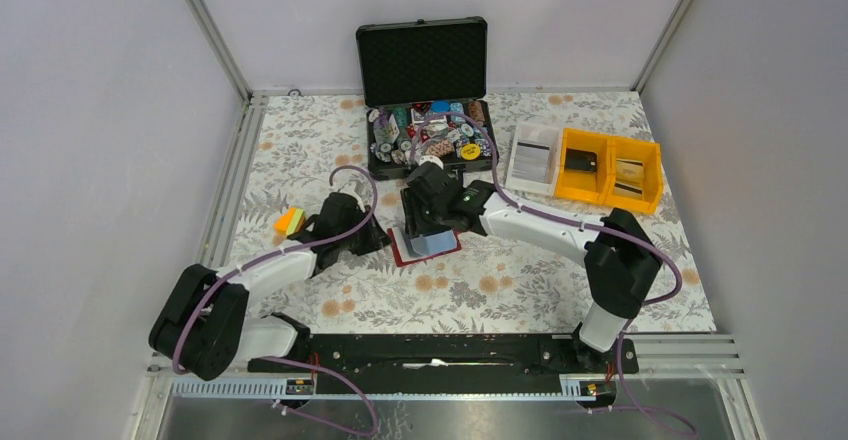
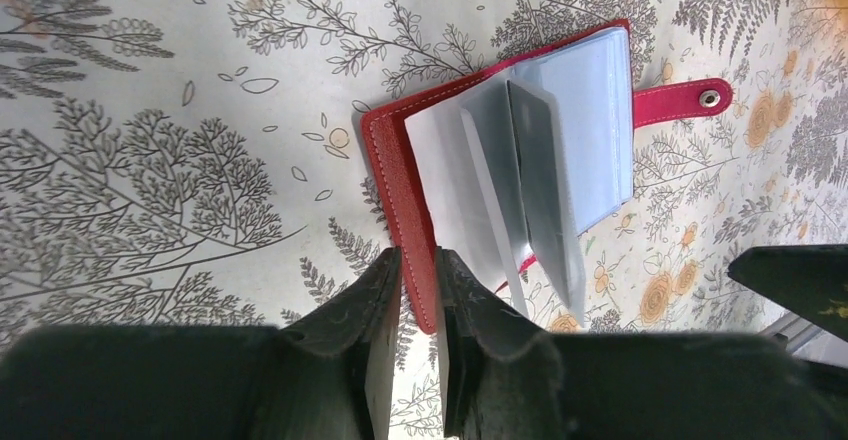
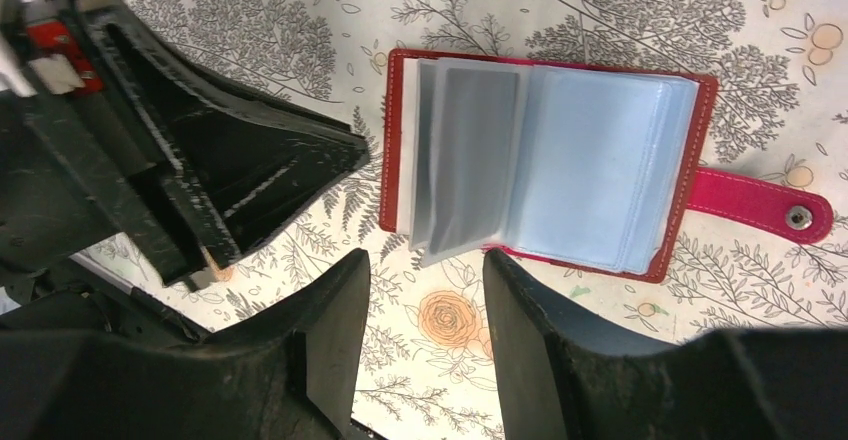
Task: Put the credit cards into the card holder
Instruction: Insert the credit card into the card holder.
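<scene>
On the table (image 1: 500,290), the left tool (image 2: 418,265) is slightly open and empty just above the open card holder's cover edge while the right tool (image 3: 425,310) is hovering parted and empty, with one grey credit card (image 3: 470,150) seemingly sleeved and more probably to go.

I'm seeing the card holder (image 3: 590,165) lying open, cover down, near table (image 1: 500,290) ctr. Red leather-like cover, pale stitching, clear sleeves fanning up, snap tab (image 3: 765,205) lying flat, sticking out one side. One grey credit card (image 3: 478,145) is sitting in a sleeve.
</scene>
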